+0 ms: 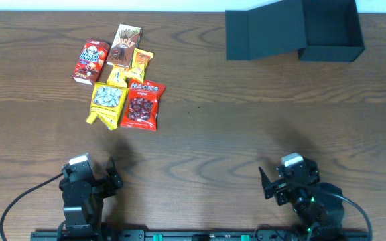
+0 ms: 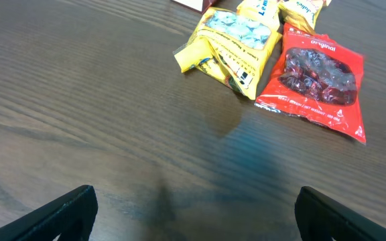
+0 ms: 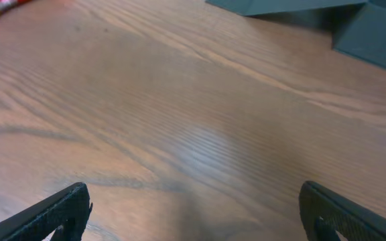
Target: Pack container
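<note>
Standing container [image 1: 330, 30]: matte black rectangular cardboard box at the upper right of the overhead view, close to the far edge of the desk [image 1: 246, 127]; its top is cut by the frame.
Container finish: plain, uniformly dark walls without print or label; the inside is as dark as the outside, and nothing can be made out in it.
Flap lid [image 1: 263, 33]: open, swung out to the left of the box body and joined to it along one edge; about as large as the body.
Container in right wrist view [image 3: 374, 40]: dark grey-teal slabs along the upper right edge, well apart from the fingers.
Snack packets: tight cluster at the upper left of the overhead view, well apart from the container.
Cluster members: red carton [image 1: 90, 61], brown stick-biscuit carton [image 1: 124, 45], orange sachet [image 1: 141, 63], yellow bag [image 1: 108, 102], red bag marked "Hacks" [image 1: 141, 104]; yellow and red bags lie side by side, touching.
Left arm [image 1: 79, 194]: lower left of the overhead view, below the packets.
Left fingers [image 2: 66, 211]: spread wide, one at each lower corner of the left wrist view, bare desk between them, nothing held.
Right arm [image 1: 307, 197]: lower right of the overhead view, below the container.
Right fingers [image 3: 52, 214]: spread wide, bare wood grain between them, nothing held.
</note>
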{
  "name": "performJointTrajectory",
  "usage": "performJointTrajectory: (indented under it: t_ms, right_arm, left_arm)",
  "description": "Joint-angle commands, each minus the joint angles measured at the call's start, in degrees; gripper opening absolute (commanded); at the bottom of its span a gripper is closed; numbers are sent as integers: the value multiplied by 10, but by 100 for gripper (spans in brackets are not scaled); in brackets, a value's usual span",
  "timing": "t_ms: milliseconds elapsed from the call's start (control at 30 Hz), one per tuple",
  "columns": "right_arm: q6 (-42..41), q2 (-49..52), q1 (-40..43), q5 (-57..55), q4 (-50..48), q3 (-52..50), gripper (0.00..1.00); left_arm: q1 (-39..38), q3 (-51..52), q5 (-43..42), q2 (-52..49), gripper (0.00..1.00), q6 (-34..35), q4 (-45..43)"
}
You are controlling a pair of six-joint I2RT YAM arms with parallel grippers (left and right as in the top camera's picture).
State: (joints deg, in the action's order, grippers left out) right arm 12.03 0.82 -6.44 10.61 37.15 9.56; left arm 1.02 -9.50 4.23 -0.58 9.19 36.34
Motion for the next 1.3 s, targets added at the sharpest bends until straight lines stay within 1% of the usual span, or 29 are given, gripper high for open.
performJointTrajectory:
  t_ms: [0,67,133,233,300,333,400,433,467,567,600,633,700,800,833,933,1000,1100,1167,1200,1267]
  right_arm:
    - [-114,-5,6,39,-20,-3,99]
    - [-212,-5,6,61,-52,-3,99]
    - [-372,-5,6,83,-90,-3,99]
    - [-572,-5,6,94,-87,-3,99]
    - [-632,-5,6,87,-79,-4,99]
    - [-678,-5,6,47,-87,-4,99]
    - [-724,-5,6,-12,-99,-4,99]
    - [-723,-5,6,-34,-113,-4,99]
    - [-703,-4,7,-60,-141,-4,99]
    - [-611,15,14,-79,-237,-4,99]
    - [-598,28,18,-83,-258,-3,99]
    - [-586,62,30,-88,-293,-1,99]
    - [-553,135,54,-88,-329,16,99]
    - [-487,254,89,-81,-336,72,99]
    - [-449,309,105,-64,-335,105,99]
    - [-365,443,139,-13,-322,204,99]
    - [-320,523,154,-1,-298,276,99]
    - [-219,659,167,-1,-231,418,99]
    - [-159,739,167,-3,-174,515,96]
    - [-145,775,167,-10,-145,561,99]
    - [-122,854,167,-40,-82,662,99]
  left_arm:
    - [0,6,-3,4,95,7,0]
    - [0,6,-3,4,95,7,0]
    - [0,6,-3,4,95,7,0]
    - [0,6,-3,4,95,7,0]
    - [0,6,-3,4,95,7,0]
    - [0,6,-3,4,95,7,0]
    - [0,6,-3,4,95,7,0]
    - [0,6,-3,4,95,7,0]
    - [0,6,-3,4,95,7,0]
    - [0,6,-3,4,95,7,0]
    - [0,6,-3,4,95,7,0]
    - [0,6,-3,4,95,7,0]
    - [0,6,-3,4,95,7,0]
    - [0,6,-3,4,95,7,0]
    - [0,6,-3,4,95,7,0]
    - [0,6,-3,4,95,7,0]
    - [0,6,-3,4,95,7,0]
    - [0,6,-3,4,95,7,0]
    - [0,6,-3,4,95,7,0]
    - [0,6,-3,4,95,7,0]
    - [0,6,-3,4,95,7,0]
